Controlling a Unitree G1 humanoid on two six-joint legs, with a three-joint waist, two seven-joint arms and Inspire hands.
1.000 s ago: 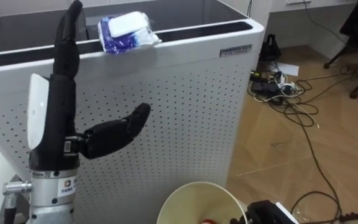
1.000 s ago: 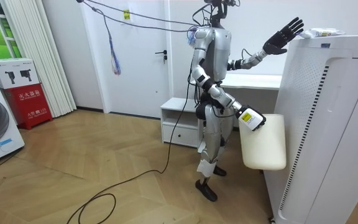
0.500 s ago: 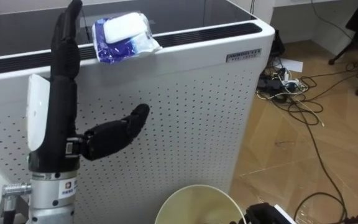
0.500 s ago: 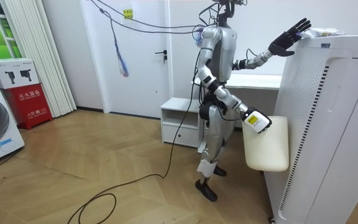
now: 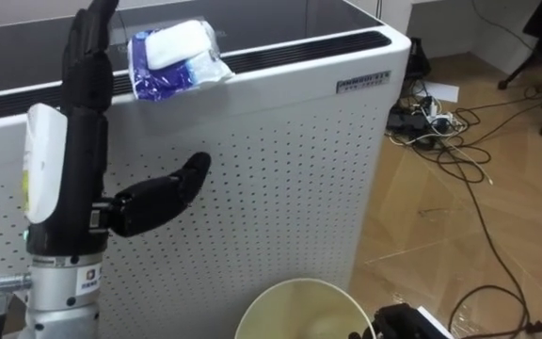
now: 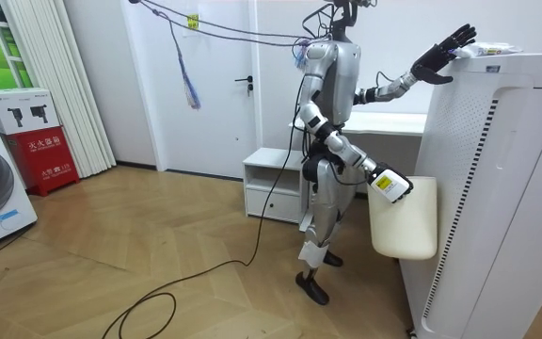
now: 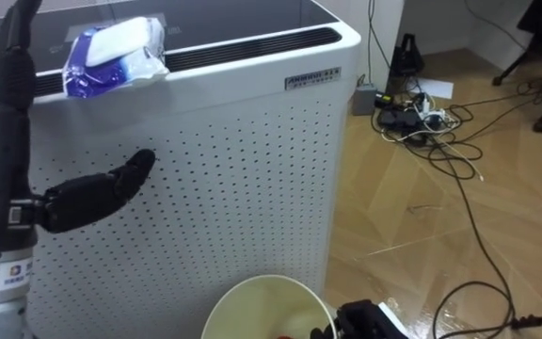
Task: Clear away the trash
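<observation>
Left eye view: the left hand (image 5: 85, 160) stands upright, fingers straight, thumb spread, holding nothing, just beside the crinkled blue-and-white plastic packet (image 5: 172, 56) on the top edge of the white perforated cabinet (image 5: 280, 160). Room view: the right hand (image 6: 384, 181) meets a smooth cream bin (image 6: 405, 221); whether its fingers grip cannot be determined. Right eye view: the bin's round rim sits below the cabinet front.
</observation>
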